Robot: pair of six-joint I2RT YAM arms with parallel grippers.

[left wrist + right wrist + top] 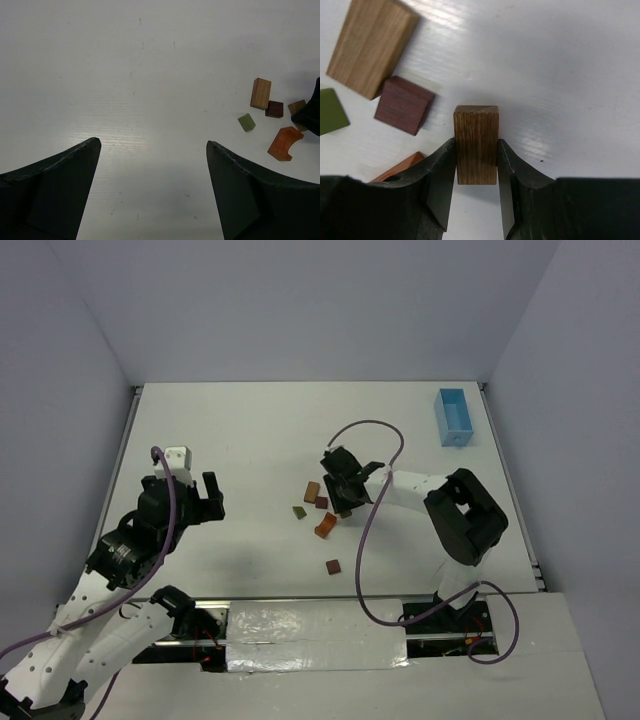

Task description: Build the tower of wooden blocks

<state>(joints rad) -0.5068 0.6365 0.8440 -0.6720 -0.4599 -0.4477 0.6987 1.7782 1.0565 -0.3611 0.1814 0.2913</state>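
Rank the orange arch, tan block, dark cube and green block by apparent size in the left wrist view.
1. orange arch
2. tan block
3. dark cube and green block: about alike, left unranked

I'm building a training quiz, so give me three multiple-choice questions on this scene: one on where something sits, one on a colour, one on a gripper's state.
1. Where is the tray? A far right B near left C centre
2. What colour is the arch block? A blue B orange C white
3. The right gripper is: A open and empty B shut on a brown block C holding the tray
Answers: A, it lies by the far right edge; B, orange in the top view; B, its fingers press the block's sides.
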